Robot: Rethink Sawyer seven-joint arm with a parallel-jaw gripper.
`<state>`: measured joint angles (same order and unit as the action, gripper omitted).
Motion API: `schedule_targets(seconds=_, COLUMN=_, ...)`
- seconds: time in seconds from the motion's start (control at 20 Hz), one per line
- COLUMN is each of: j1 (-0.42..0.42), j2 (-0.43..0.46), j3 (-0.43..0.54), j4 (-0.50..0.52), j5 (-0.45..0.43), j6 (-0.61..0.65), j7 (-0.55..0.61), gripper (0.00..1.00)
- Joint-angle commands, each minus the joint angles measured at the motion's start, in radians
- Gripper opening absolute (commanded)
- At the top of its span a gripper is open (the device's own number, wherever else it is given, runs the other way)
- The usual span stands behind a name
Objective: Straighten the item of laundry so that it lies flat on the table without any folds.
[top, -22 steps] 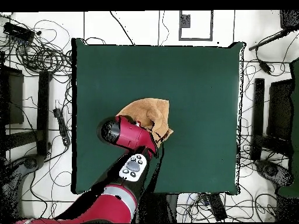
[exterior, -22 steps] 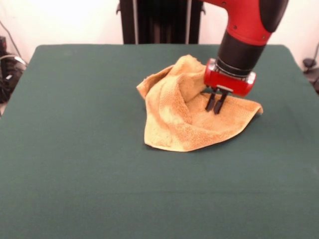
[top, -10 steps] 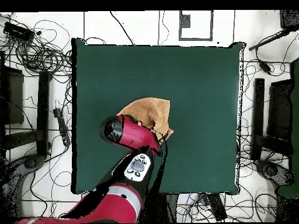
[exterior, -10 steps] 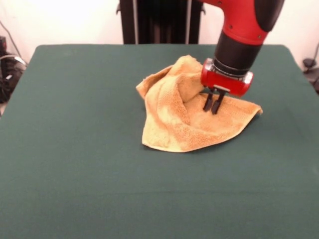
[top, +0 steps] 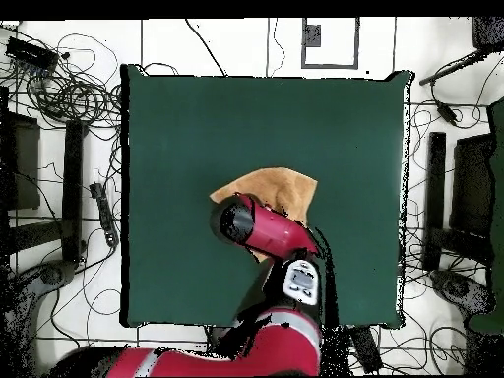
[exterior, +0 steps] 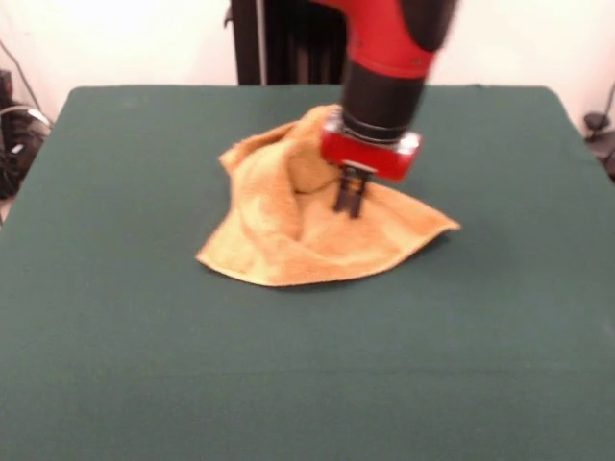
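The item of laundry (exterior: 279, 235), an orange-tan terry towel, lies crumpled near the middle of the green table (exterior: 135, 346), with raised folds at its back and a flatter corner pointing right. My gripper (exterior: 349, 198) stands on the towel's upper middle, its two dark fingers pinched together on the cloth. In the overhead view the red arm covers the gripper and the near part of the towel (top: 283, 185), so only the towel's far part shows on the table (top: 197, 118).
Wide stretches of green cloth surround the towel on all sides. Off the table, tangled cables (top: 59, 94) and dark stands (top: 438, 187) line the floor to the left and right in the overhead view.
The gripper has moved left in the front view, dragging the towel with it. The towel's left edge has spread outward and lies farther left than before.
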<state>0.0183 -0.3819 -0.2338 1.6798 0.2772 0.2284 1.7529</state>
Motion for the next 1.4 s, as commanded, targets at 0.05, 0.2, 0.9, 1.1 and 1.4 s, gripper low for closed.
schedule_targets(seconds=0.05, j1=-0.113, j2=-0.022, j3=0.164, j4=0.130, j5=-0.152, j6=-0.028, j7=-0.008, gripper=0.00)
schedule_targets(seconds=0.2, j1=-0.127, j2=-0.016, j3=0.178, j4=0.122, j5=-0.190, j6=-0.038, j7=0.035, gripper=0.00)
schedule_targets(seconds=0.9, j1=-0.135, j2=0.000, j3=0.198, j4=0.099, j5=-0.257, j6=-0.057, j7=0.103, gripper=0.00)
schedule_targets(seconds=1.1, j1=-0.131, j2=-0.003, j3=0.199, j4=0.077, j5=-0.256, j6=-0.022, j7=0.112, gripper=0.00)
schedule_targets(seconds=1.4, j1=-0.128, j2=0.005, j3=0.197, j4=0.080, j5=-0.257, j6=-0.037, j7=0.126, gripper=0.00)
